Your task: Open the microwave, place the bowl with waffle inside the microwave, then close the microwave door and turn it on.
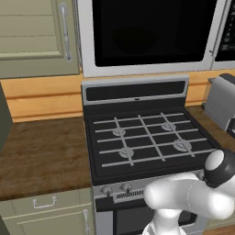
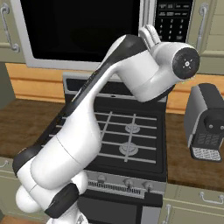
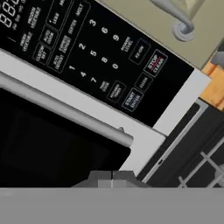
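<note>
Two-finger hand (image 3: 112,175) pressed together, gripping nothing, hovering just off closed silver-grey black-windowed microwave door (image 3: 52,144) beside dark button panel (image 3: 96,57)

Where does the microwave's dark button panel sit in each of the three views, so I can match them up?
Left base view: button panel at the upper right edge, mostly cropped.
Right base view: upper right of centre, above the arm's wrist.
Hand view: wide tilted band across the upper half, keypad digits readable.
Shared landmark: the door handle, a silver bar beside the panel.
</note>
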